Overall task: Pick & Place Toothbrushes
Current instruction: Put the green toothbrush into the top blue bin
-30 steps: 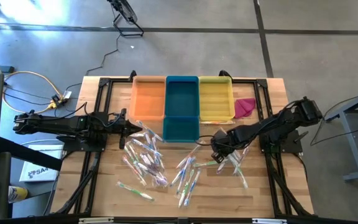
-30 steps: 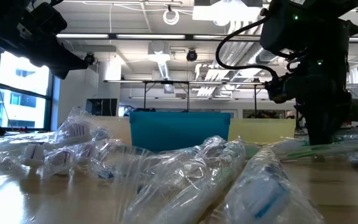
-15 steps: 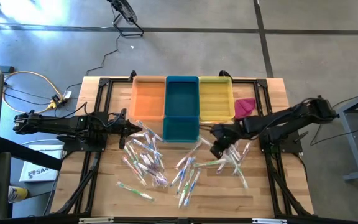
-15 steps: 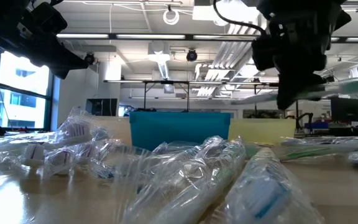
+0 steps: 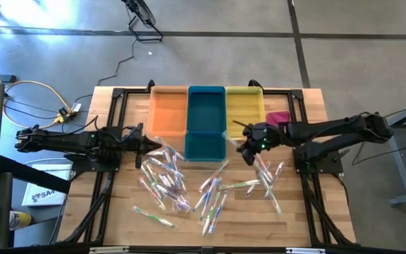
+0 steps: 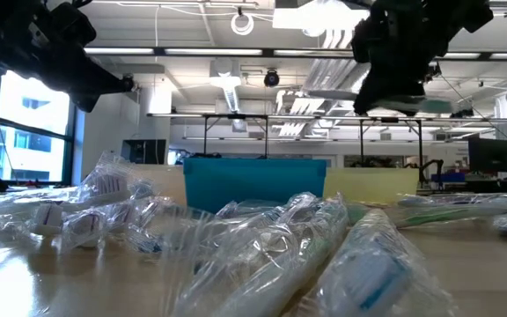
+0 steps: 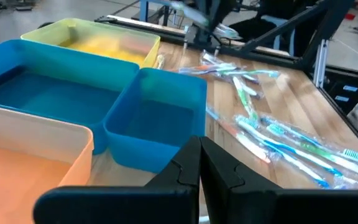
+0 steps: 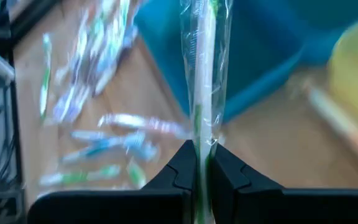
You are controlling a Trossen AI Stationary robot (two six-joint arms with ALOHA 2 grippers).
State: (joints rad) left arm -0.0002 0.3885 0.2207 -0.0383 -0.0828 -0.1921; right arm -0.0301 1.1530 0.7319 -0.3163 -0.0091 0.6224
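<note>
One wrapped toothbrush (image 8: 204,74), white with a green stripe, is pinched low on its handle between the pressed-together fingers of the right gripper (image 5: 248,149), which hangs just beside the front corner of the blue bin (image 5: 206,123), on the yellow bin's (image 5: 244,111) side. We judge it very light and stiff enough to stand straight out of the grip, but the clear wrapper looks slick and crinkly, so we would take hold across the handle near the middle, squeezing film and handle together.

The remaining toothbrushes (image 5: 168,180) lie scattered on the table (image 5: 294,219) in front of the blue bin, some overlapping, which may make single picks fiddly. An orange bin (image 5: 168,111) touches the blue bin's far side from the yellow one; a pink cloth (image 5: 278,121) lies just beyond the yellow bin. The left gripper (image 5: 141,143), closed on nothing, waits near the orange bin's front corner.

We can read no brand or label on any wrapper.
</note>
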